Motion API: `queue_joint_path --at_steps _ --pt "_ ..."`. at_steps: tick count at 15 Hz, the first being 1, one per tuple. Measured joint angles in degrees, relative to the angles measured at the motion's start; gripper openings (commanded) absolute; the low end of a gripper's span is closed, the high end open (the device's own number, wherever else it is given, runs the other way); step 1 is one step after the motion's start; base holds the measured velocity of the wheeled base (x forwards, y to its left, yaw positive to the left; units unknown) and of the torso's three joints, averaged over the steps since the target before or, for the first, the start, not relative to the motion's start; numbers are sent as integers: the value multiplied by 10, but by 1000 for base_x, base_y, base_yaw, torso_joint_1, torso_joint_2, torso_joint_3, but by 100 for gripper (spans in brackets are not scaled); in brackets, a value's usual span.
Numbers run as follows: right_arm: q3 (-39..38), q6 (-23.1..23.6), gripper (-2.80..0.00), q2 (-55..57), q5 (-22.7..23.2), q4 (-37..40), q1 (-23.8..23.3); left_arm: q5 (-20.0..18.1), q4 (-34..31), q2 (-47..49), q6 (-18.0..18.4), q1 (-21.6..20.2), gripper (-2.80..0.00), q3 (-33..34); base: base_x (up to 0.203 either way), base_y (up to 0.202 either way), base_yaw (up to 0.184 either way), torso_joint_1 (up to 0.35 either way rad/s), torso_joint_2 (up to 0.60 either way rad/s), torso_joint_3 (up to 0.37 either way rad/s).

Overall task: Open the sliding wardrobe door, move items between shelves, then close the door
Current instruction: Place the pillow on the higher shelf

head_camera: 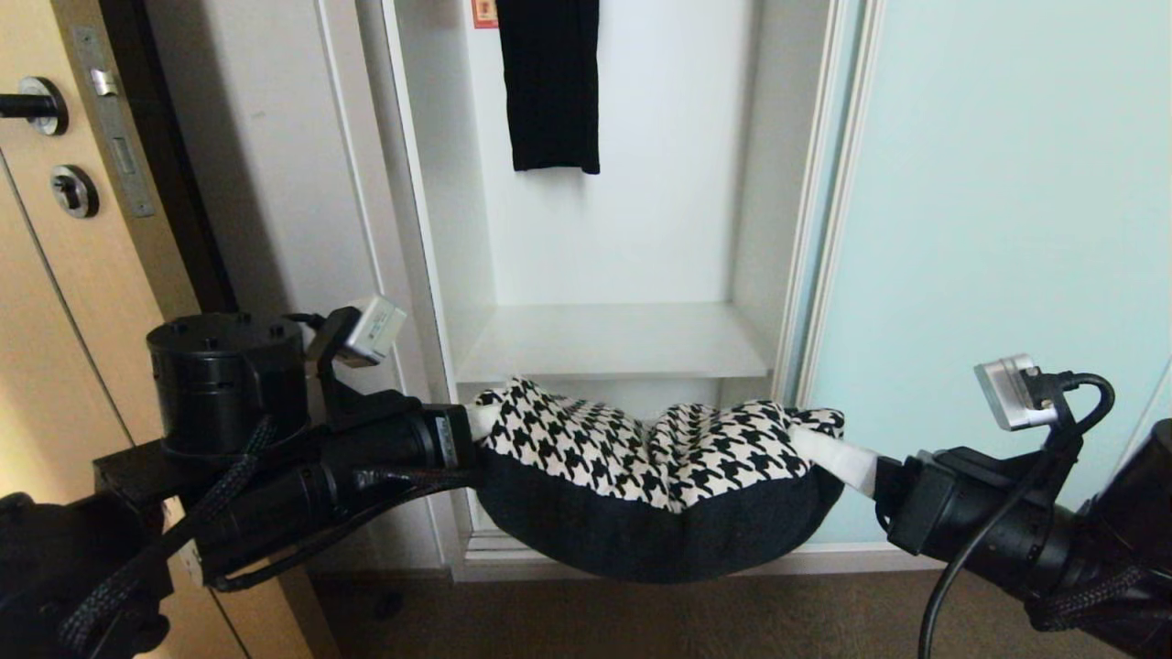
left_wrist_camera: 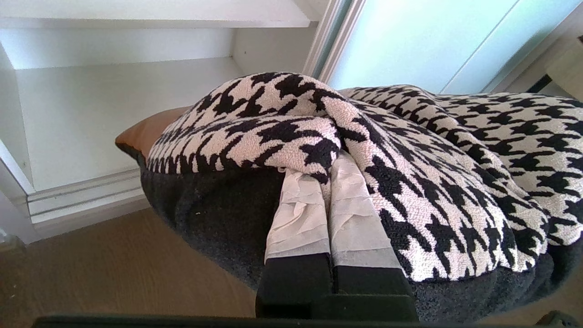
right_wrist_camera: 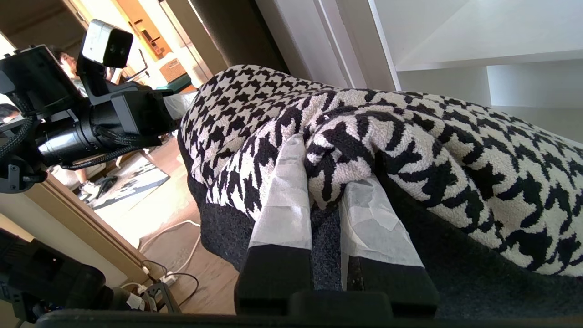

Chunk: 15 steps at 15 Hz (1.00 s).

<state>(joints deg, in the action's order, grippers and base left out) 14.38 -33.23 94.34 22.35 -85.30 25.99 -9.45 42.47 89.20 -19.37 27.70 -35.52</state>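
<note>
Houndstooth over dark fleece: the bundle (head_camera: pixel 655 480) sags between our two claws in front of the wardrobe opening, below the white shelf (head_camera: pixel 612 343) at twelve o'clock. We judge it soft, light and floppy. Our left gripper (left_wrist_camera: pixel 325 191) and right gripper (right_wrist_camera: pixel 325 200) each pinch an end hem, jaws nearly closed on cloth.

Both arms level — left tool (head_camera: pixel 472 423) and right tool (head_camera: pixel 847 467) clamped.
</note>
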Motion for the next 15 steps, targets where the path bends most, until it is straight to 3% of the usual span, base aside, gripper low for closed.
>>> queue_joint_path --at_steps 9,15 --pt "0 0 -280 -11 -1 -1 0 -1 1 -7 1 0 -280 2 0 0 0 0 0 0" --pt "9 2 -280 -35 -2 0 0 -5 22 -23 7 0 -280 12 175 0 0 0 3 5"
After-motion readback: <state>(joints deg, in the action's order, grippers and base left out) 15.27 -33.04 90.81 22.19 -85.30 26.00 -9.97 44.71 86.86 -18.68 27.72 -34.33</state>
